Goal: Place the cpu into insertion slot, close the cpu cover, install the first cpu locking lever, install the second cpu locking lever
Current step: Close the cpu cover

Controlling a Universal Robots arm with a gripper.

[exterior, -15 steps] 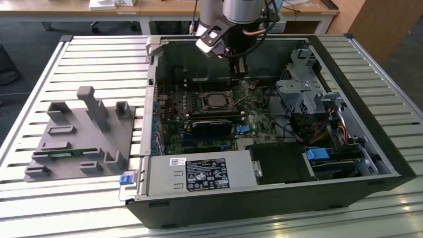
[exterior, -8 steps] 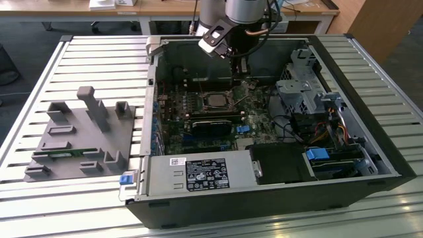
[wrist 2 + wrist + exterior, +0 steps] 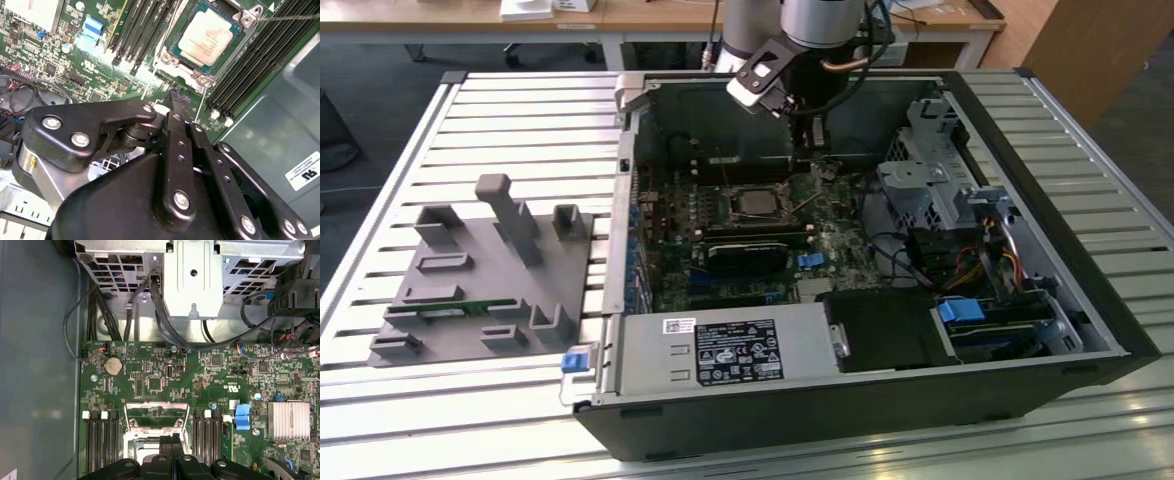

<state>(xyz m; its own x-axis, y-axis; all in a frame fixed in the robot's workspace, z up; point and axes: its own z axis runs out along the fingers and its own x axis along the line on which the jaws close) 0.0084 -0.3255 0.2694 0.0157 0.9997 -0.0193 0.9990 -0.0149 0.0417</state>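
The cpu (image 3: 210, 37), a pale silvery square, lies in the motherboard socket; in the exterior view the cpu (image 3: 754, 203) sits mid-case. My gripper (image 3: 177, 96) is shut, its black fingers pressed together with nothing visible between them. It hangs just over the board beside one edge of the socket. In the exterior view the gripper (image 3: 809, 140) is just behind the socket. By the gripper (image 3: 170, 440) in the first wrist view is the cpu cover (image 3: 156, 407), a silvery frame with a square window; I cannot tell whether it lies flat. A thin wire locking lever (image 3: 290, 17) sticks out from a socket corner.
The open computer case (image 3: 1067, 260) lies on a slatted table. A power supply (image 3: 720, 350) fills its near side and a metal drive cage (image 3: 927, 190) with cables (image 3: 165, 325) stands to the exterior view's right. Memory slots (image 3: 100, 440) flank the socket. A grey fixture (image 3: 480, 270) lies left of the case.
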